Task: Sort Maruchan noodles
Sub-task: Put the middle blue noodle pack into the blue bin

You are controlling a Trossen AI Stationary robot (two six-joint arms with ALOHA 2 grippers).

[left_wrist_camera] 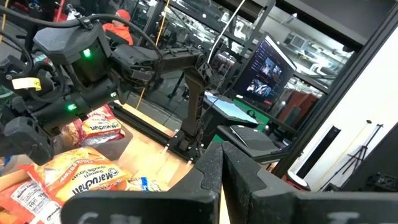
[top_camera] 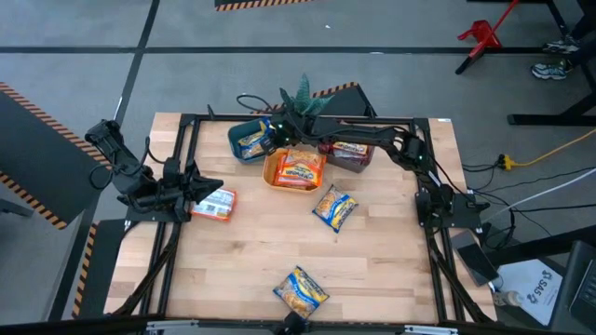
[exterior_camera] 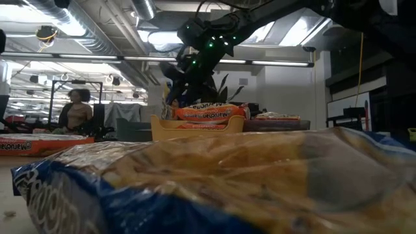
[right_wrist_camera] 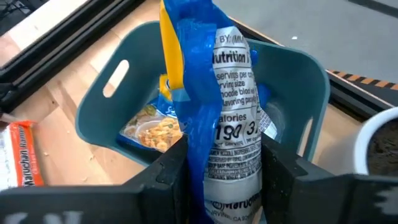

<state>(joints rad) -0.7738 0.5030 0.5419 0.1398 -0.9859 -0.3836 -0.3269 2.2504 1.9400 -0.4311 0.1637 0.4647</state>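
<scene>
Noodle sorting status: my right end effector (right_wrist_camera: 217, 165) pinches a blue-and-yellow packet (right_wrist_camera: 217, 112) upright between its two fingers, hanging directly above the teal bin (right_wrist_camera: 124, 93) at the far side of the bench (top_camera: 372, 270). Inside that teal bin lies another yellow-and-blue packet (right_wrist_camera: 152, 127). In the high view the right arm reaches across from the right edge of the bench to the teal bin (top_camera: 244, 140), with a small potted plant (top_camera: 303, 93) just behind it. Just beside the teal bin sits the orange bin (top_camera: 272, 170), which contains orange packets (top_camera: 300, 170), and next to that the grey bin (top_camera: 358, 165) holds a red-and-white packet (top_camera: 349, 149). Two yellow-and-blue packets lie loose on the bench: one near the middle (top_camera: 333, 207) and one close to the near edge (top_camera: 300, 290). My left end effector (top_camera: 203, 189) rests at the left side of the bench, fingers pressed together with nothing between them, just beside a red-and-white packet (top_camera: 214, 205) lying flat on the wood. In the low view a person (exterior_camera: 77, 110) sits in the room beyond the bench
</scene>
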